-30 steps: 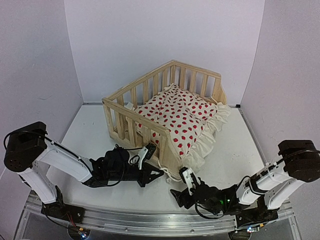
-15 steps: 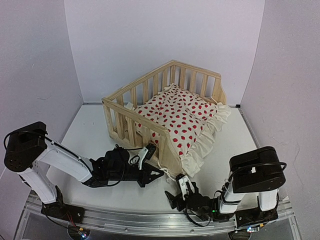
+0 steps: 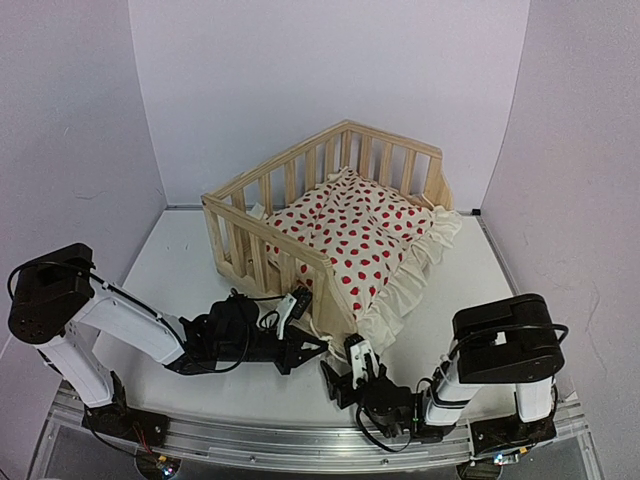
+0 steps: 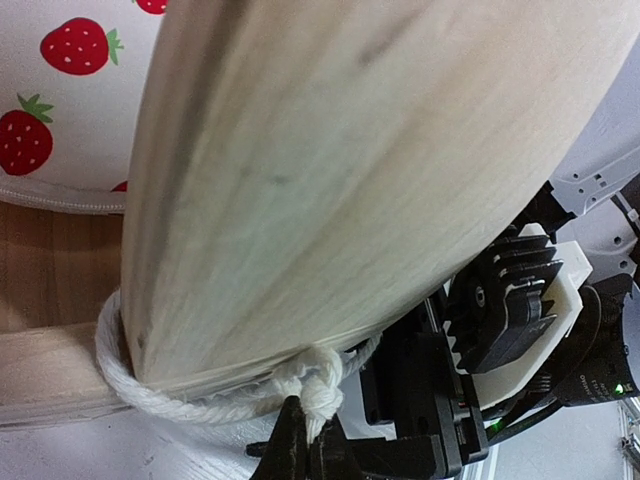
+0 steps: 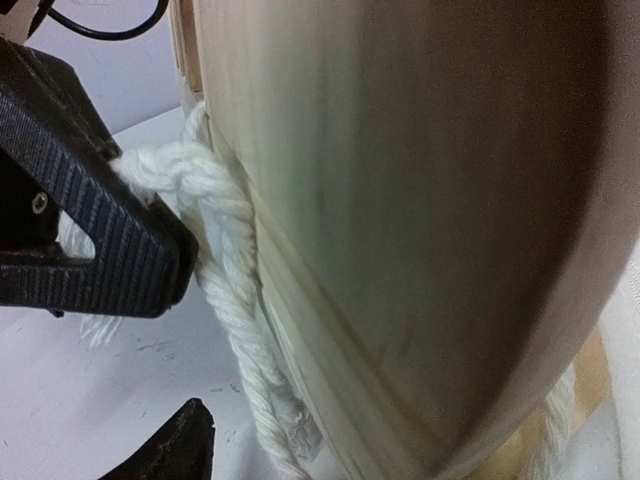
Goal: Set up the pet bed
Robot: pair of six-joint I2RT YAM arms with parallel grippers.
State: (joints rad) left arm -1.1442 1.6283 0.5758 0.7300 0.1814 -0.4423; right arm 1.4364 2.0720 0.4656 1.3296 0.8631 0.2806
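Since the earlier view, our right arm has folded back on itself, its elbow raised. The right gripper (image 3: 342, 366) has slid left along the table (image 3: 180, 260) to the near corner of the pet bed (image 3: 262, 232). The bed itself has nudged slightly to the left. Our left arm has not shifted.

The bed stands mid-table with its open side facing right. The strawberry-dotted cushion (image 3: 350, 225) lies inside the frame, and its ruffle spills over the open edge.

At the near corner post (image 4: 330, 180), 1 white tie string (image 5: 235, 290) loops round the base of the wood and ends in a knot. The left gripper (image 3: 318, 347) is pinched tight on that string just beside the knot. We judge it is held so to keep the loop snug against the post while the other hand works.

The right gripper's jaws stand apart with the white string between them. In its own wrist view, both of its fingers (image 5: 170, 440) show, 1 low and 1 higher up, just beside the hanging tail of the string. We take this to be the approach for grasping the loose end, so that 2 hands can draw the tie firm.

The cushion is in and the bed looks nearly set. What seems left is securing this corner tie. The risk we see is the string slipping down off the post if the pull goes downward.
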